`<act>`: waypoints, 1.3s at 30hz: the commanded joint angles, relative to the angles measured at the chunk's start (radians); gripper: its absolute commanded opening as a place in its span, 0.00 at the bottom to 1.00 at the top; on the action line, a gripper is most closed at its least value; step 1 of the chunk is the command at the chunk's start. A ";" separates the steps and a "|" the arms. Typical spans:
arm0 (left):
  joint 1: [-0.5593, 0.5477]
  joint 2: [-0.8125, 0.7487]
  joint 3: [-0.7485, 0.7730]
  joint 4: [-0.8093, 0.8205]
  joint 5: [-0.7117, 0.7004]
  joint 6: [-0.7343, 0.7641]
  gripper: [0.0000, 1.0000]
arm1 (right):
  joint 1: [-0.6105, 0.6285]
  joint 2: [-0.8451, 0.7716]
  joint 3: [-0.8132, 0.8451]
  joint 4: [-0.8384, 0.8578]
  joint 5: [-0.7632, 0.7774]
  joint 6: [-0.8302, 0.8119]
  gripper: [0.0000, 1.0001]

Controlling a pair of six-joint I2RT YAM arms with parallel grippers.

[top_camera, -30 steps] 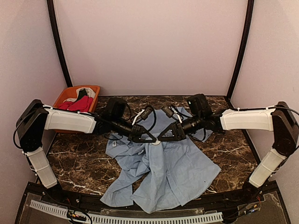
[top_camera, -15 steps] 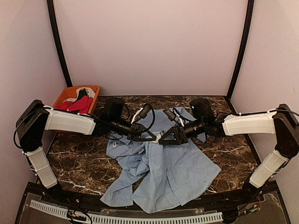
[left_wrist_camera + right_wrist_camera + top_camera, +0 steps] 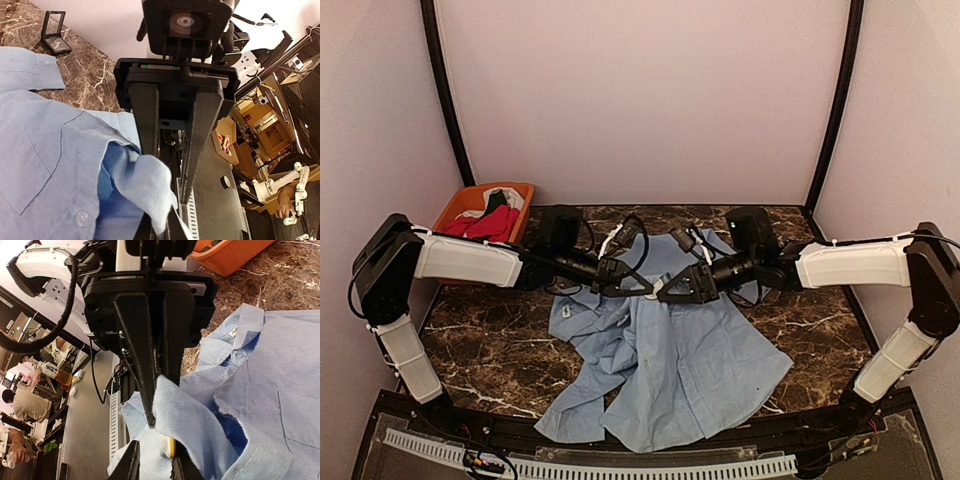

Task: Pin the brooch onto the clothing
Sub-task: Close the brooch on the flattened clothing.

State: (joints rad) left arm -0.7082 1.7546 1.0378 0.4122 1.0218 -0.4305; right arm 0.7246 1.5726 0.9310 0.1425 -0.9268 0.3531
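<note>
The clothing, a light blue shirt (image 3: 690, 360), lies crumpled on the marble table. Both grippers meet tip to tip over its upper middle. My left gripper (image 3: 642, 287) is shut on a raised fold of the shirt (image 3: 145, 185), also seen pinched in the right wrist view (image 3: 175, 410). My right gripper (image 3: 670, 291) faces it with its jaws a little apart. The brooch (image 3: 168, 449), a small white disc with a yellow rim, rests against one right finger (image 3: 181, 467), under the fold. A gap shows between the disc and the other finger (image 3: 131, 460).
An orange basket (image 3: 470, 205) with red, black and white garments stands at the back left corner. A small clear box (image 3: 54, 37) sits on the marble table (image 3: 480, 340) beyond a sleeve (image 3: 30, 70). Dark frame posts rise at both back corners.
My left gripper has moved a little toward the back of the table, and the pinched fold has risen with it. The right jaws' gap changed slightly.
</note>
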 commanded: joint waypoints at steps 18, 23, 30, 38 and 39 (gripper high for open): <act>0.002 -0.045 -0.009 -0.003 -0.029 0.046 0.01 | 0.018 0.003 0.012 0.198 0.047 0.227 0.11; 0.000 -0.043 -0.015 0.003 -0.023 0.045 0.01 | 0.018 0.005 0.007 0.237 0.051 0.246 0.11; -0.002 -0.053 -0.019 -0.004 -0.046 0.050 0.05 | 0.018 0.003 0.007 0.202 0.096 0.231 0.00; 0.000 -0.090 0.029 -0.252 -0.251 0.176 0.12 | 0.044 -0.057 0.029 0.016 0.237 0.100 0.00; 0.000 -0.095 0.037 -0.266 -0.280 0.188 0.13 | 0.046 -0.066 0.027 0.004 0.256 0.092 0.00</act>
State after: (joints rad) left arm -0.7090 1.7092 1.0451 0.3096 0.8963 -0.3355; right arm 0.7490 1.5703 0.9356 0.1963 -0.7593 0.5095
